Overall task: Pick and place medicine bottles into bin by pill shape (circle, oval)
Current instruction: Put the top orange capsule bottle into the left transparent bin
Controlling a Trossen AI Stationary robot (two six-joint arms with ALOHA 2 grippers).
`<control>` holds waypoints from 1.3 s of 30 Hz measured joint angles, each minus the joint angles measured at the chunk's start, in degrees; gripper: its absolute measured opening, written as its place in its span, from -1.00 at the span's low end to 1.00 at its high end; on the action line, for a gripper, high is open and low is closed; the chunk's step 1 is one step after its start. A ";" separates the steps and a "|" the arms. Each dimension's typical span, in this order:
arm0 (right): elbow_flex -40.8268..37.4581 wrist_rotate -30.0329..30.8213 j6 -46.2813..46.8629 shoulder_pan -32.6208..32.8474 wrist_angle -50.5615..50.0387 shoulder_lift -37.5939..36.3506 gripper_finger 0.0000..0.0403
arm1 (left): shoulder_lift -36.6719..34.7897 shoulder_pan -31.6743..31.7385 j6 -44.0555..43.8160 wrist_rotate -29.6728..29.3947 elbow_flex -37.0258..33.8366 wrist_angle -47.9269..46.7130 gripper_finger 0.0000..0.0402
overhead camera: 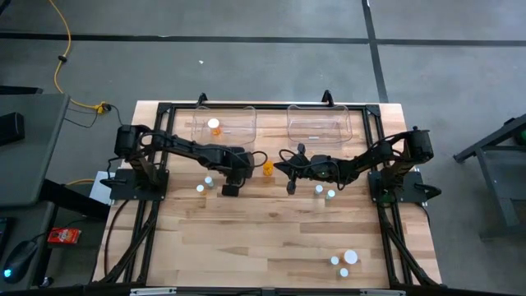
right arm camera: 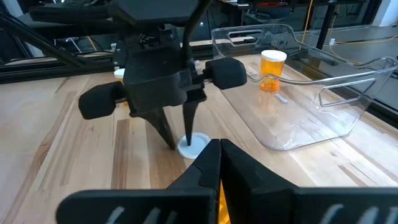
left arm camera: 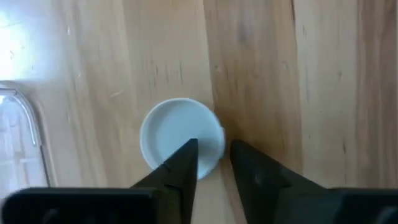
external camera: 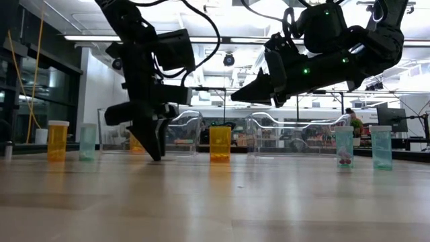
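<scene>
A round white cap [left arm camera: 177, 134] lies low on the wood table, and I see no bottle body under it. My left gripper [left arm camera: 214, 163] points down over the cap's edge, its fingers a narrow gap apart and empty; it also shows in the right wrist view [right arm camera: 179, 135]. My right gripper [external camera: 236, 96] is shut and empty, held level above the table. It is close to an orange bottle [overhead camera: 268, 168] that stands upright on its base. Another orange bottle with a white cap [overhead camera: 214, 126] stands in the left clear bin [overhead camera: 238, 115]. My left gripper comes from above, pointing down, with one fingertip [left arm camera: 186, 158] over the white cap's rim [left arm camera: 208, 146]. I cannot tell whether it touches the cap. The cap stays flat on the table.
The right clear bin [overhead camera: 319, 111] stands at the back. Two white-capped bottles [overhead camera: 205, 184] stand left of my left gripper and two teal ones [overhead camera: 325, 192] below my right gripper. Three more [overhead camera: 343, 263] stand near the front right. The middle and front of the table [overhead camera: 246, 238] are bare wood.
</scene>
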 joint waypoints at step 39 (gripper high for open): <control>9.64 4.58 -14.47 6.52 -8.45 0.11 -0.13 | -27.50 -5.78 -32.85 4.10 -29.91 75.41 -1.00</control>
